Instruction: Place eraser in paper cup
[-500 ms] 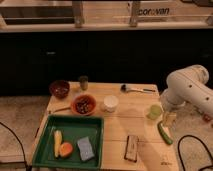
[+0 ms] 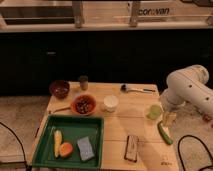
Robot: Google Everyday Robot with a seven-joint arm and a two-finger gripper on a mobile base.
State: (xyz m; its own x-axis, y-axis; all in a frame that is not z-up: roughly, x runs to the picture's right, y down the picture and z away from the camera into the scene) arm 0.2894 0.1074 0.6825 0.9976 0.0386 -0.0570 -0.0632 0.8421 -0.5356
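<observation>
I'm not yet grasping: my gripper (image 2: 168, 119), state I cannot tell, must reach the eraser (image 2: 131, 148) lying forward-left, paper cup (image 2: 110, 103) farther left.

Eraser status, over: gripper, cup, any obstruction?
Gripper at right edge of table, beside light green cup. Eraser lying near front edge, untouched. Paper cup upright mid-table; nothing between them.

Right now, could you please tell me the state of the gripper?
Gripper: cannot be told; it is at the right edge of the table, beside the green cup. The eraser lies on the table.
</observation>
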